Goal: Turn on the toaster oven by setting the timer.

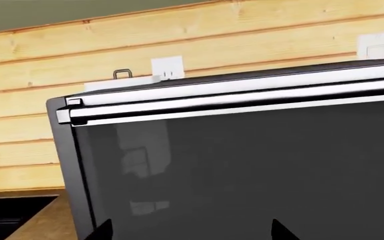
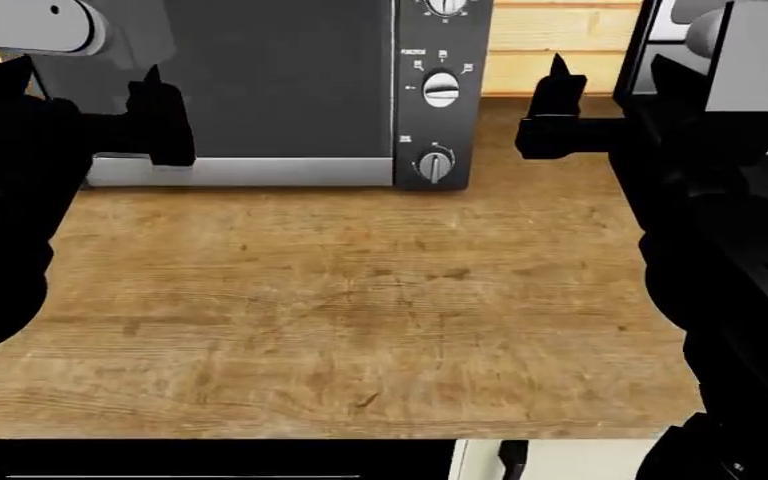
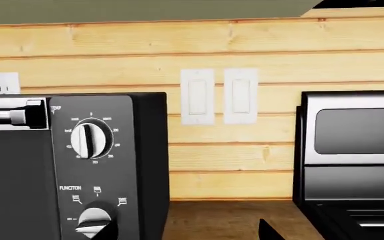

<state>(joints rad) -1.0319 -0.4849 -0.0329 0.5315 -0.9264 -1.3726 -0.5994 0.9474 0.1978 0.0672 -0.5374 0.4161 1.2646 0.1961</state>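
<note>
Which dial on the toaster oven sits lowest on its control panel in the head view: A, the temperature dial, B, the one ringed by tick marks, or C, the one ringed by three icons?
B: on the toaster oven, the timer, ringed by fine ticks, sits at the panel's bottom, below the function dial.

We see a wall of pale horizontal wood planks (image 3: 245,45) behind a wooden countertop (image 2: 357,300) with knotty grain. Two white light switches (image 3: 219,96) sit side by side on the planks; a white outlet (image 1: 167,67) is mounted further along. A dark range (image 3: 352,150) stands beside the counter.
</note>
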